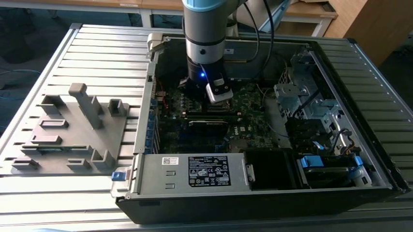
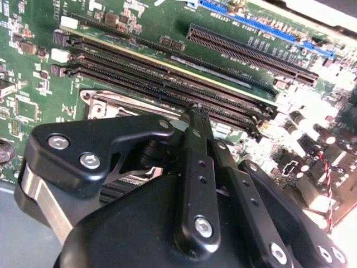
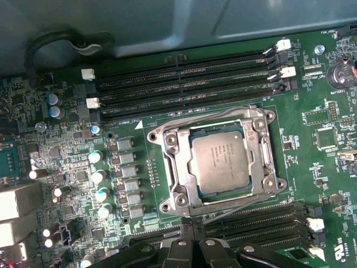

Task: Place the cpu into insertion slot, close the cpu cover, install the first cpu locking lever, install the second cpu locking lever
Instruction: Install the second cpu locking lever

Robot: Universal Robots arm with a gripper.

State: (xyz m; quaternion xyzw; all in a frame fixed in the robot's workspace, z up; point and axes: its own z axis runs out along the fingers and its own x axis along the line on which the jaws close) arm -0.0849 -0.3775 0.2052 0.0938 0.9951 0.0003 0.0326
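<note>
One arm reaches down into the open computer case (image 1: pixel 380 164), its gripper (image 2: pixel 196 114) low over the motherboard (image 3: pixel 72 145) beside the memory slots (image 3: pixel 184 84). In the second wrist view the two black fingers (image 2: pixel 195 167) sit pressed together with nothing between them. In the first wrist view the cpu (image 3: pixel 218 163) lies flat in the insertion slot (image 3: pixel 167 167), silvery face up, and the cpu cover (image 3: pixel 254 146) is folded down around it, framing the chip. Beside the case on the slatted table (image 1: pixel 96 48) rests a grey fixture tray (image 1: pixel 71 130).
</note>
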